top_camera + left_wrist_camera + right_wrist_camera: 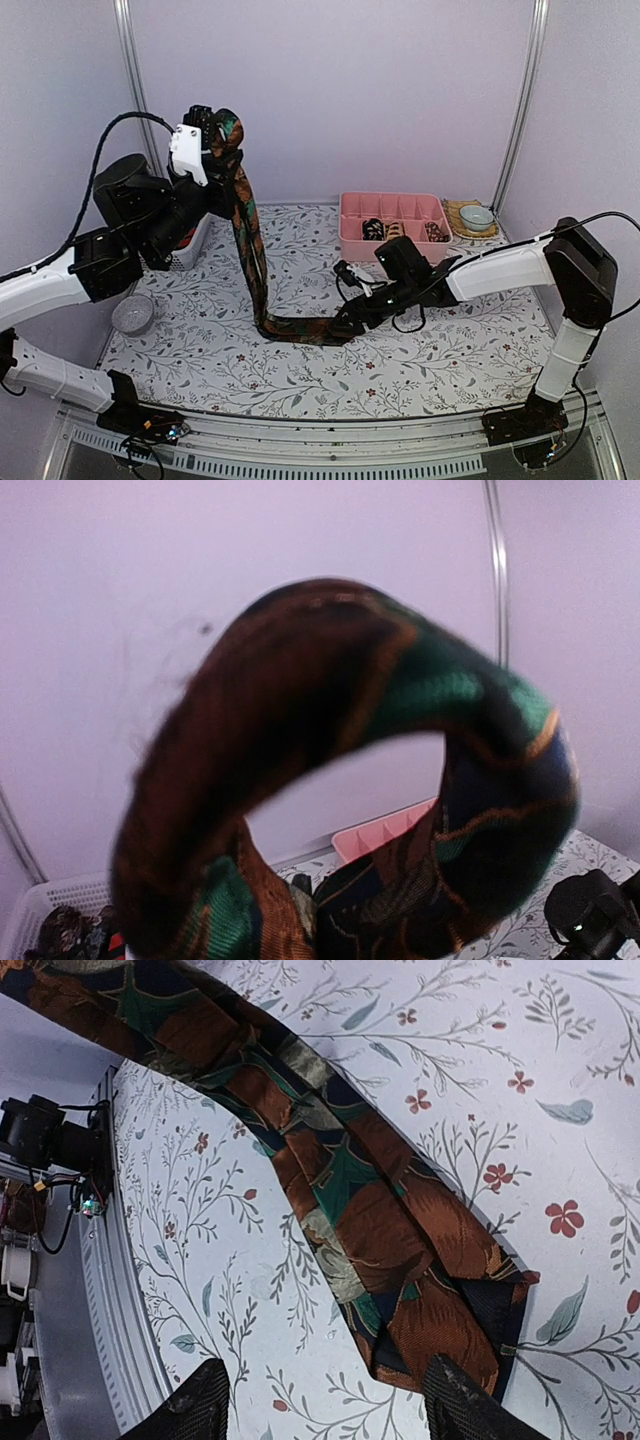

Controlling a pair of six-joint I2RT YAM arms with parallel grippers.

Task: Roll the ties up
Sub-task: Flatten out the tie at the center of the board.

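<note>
Step in hand: take the free end of the tie (250, 250) so that rolling can start.

Left hand (207, 128): raised high, closed. The tie loops over it and hangs straight below it, so it is judged pinched there; the left wrist view shows only blurred fabric, no fingers.

Right hand (347, 316): low over the tabletop (450, 350), fingers (200, 1410) apart, nothing clamped. The tie's wide end (430, 1310) lies flat between them, nearer 1 finger than the other, with its point just ahead of the fingertips.

Run of the tie: down from the left hand to the tabletop, then 1 bend and flat across to the right hand.

Notes for doing it well (judgement):
- Centre the right hand on the wide end before closing, so both layers are caught.
- Grip near the point, flat, with no twist.
- Keep the left hand high for light tension; slack would give a loose coil.
- Roll evenly toward the left hand.

3 rolled ties (372, 228) sit in the pink tray (392, 205) beyond the right hand.
</note>
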